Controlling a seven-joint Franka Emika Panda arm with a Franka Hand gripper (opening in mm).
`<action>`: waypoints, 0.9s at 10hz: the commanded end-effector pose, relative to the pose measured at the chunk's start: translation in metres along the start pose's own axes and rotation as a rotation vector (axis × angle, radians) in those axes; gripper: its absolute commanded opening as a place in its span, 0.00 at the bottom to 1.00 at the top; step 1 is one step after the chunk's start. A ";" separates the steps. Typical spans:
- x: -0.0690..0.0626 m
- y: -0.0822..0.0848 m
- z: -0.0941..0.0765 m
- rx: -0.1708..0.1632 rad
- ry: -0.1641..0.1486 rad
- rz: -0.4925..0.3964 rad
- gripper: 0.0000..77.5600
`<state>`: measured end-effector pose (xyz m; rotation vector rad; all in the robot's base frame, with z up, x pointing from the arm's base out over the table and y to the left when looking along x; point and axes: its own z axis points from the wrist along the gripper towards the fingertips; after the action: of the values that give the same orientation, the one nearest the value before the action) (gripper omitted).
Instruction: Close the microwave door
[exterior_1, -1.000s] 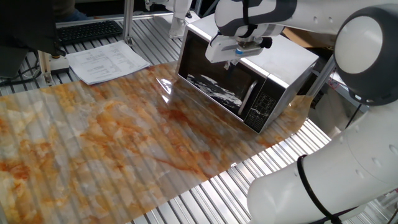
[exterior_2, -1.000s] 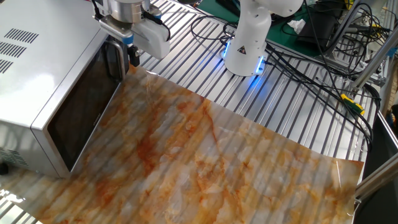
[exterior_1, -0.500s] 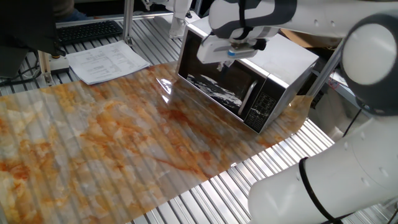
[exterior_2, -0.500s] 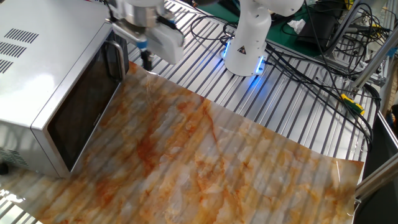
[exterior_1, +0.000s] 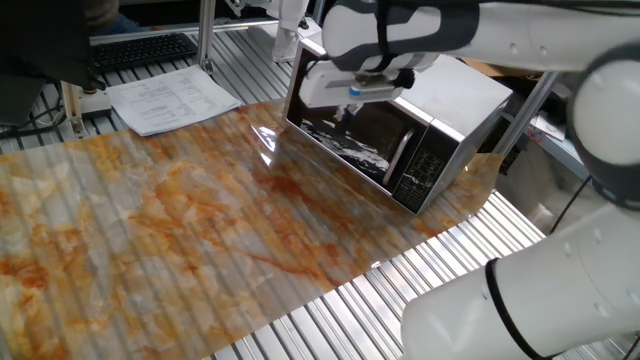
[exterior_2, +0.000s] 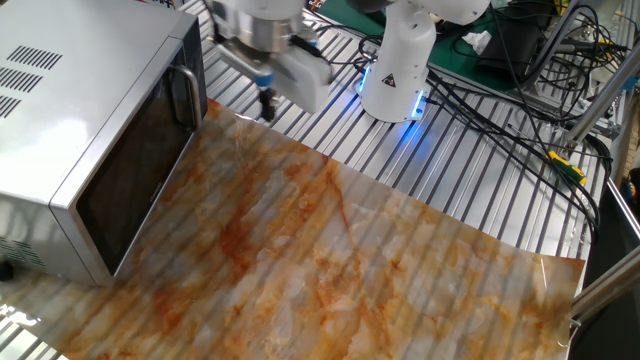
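The white microwave (exterior_1: 470, 95) stands at the back of the table; in the other fixed view it (exterior_2: 70, 90) is at the left. The microwave door (exterior_1: 345, 140) with its dark glass lies flush with the front, and its silver bar handle (exterior_1: 400, 160) is next to the black button panel (exterior_1: 430, 170). The door (exterior_2: 135, 175) and handle (exterior_2: 180, 95) also show side-on. My gripper (exterior_1: 352, 100) hovers in front of the door's upper part, apart from it, to the left of the handle (exterior_2: 266, 103). Its fingers look shut and hold nothing.
An orange-marbled mat (exterior_1: 200, 230) covers the table in front of the microwave. Papers (exterior_1: 170, 100) and a keyboard (exterior_1: 140, 48) lie at the back left. The arm's base (exterior_2: 400, 60) and several cables (exterior_2: 500, 90) are beyond the mat.
My gripper has moved away from the door's handle side, out over the mat edge and across the door front. The door has stayed flush against the microwave.
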<state>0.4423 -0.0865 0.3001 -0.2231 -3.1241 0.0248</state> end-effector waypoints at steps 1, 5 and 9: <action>0.041 0.074 -0.014 -0.056 -0.012 0.061 0.00; 0.036 0.074 -0.018 -0.058 -0.012 0.050 0.00; 0.036 0.074 -0.018 -0.060 -0.010 0.049 0.00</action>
<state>0.4196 -0.0169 0.3118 -0.2908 -3.1281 -0.0463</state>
